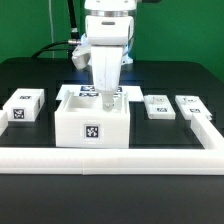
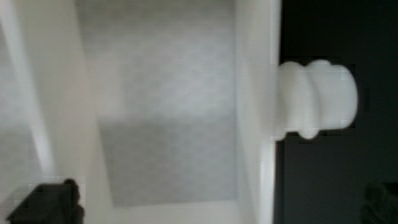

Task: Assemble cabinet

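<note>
**Gripper working at the cabinet's open top, blocks waiting alongside**

The cabinet [image 1: 92,125] is standing near the middle of the black table [image 1: 40,75], one tagged face turned toward the exterior view and its hollow side facing up. The gripper [image 1: 104,98] is hanging straight over that opening, its tips sitting at the rim or just inside. Up close, the wrist view is showing pale inner walls, a ridged white knob [image 2: 317,98] jutting from the cabinet's outer side, and one dark finger [image 2: 50,205] at the edge of the picture. The other finger is not showing clearly, but the jaws are spread, not closed or clamped on a wall.

By my reading, the arm is busy with the cabinet body itself, either taking hold of a wall or lining up over it, and no loose part is riding in the jaws. The next move is probably calling for a firm, square hold on the wall, so the body neither tips nor slides into its neighbours.

Counting outward: one cabinet; three small tagged blocks, one [image 1: 22,106] on the exterior view's left and two [image 1: 157,105] [image 1: 190,103] on its right, all apart from the cabinet; and one border rail [image 1: 110,160] running along the front and turning up the right side.
</note>
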Motion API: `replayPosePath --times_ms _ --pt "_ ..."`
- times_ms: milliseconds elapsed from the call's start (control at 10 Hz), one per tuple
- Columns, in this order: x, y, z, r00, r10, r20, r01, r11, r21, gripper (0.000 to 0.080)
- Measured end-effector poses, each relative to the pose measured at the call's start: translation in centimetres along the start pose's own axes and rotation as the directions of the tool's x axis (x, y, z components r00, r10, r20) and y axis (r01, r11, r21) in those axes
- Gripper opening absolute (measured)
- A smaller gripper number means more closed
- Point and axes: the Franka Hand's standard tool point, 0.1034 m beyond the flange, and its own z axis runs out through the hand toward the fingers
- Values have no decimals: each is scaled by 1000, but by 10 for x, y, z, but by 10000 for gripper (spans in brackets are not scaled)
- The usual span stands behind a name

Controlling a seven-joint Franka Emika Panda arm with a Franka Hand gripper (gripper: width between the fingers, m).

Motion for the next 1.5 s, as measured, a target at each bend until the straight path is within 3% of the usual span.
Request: replayPosePath --times_ms 400,800,1200,1500 --pt "-1 -1 -12 1000 11 8 -11 1000 13 798" --pt "-1 -2 -12 1000 21 9 -21 1000 19 798" --pt "3 -23 0 1000 30 11 -30 998 54 798" --pt "-2 -25 13 999 34 5 -34 998 53 798"
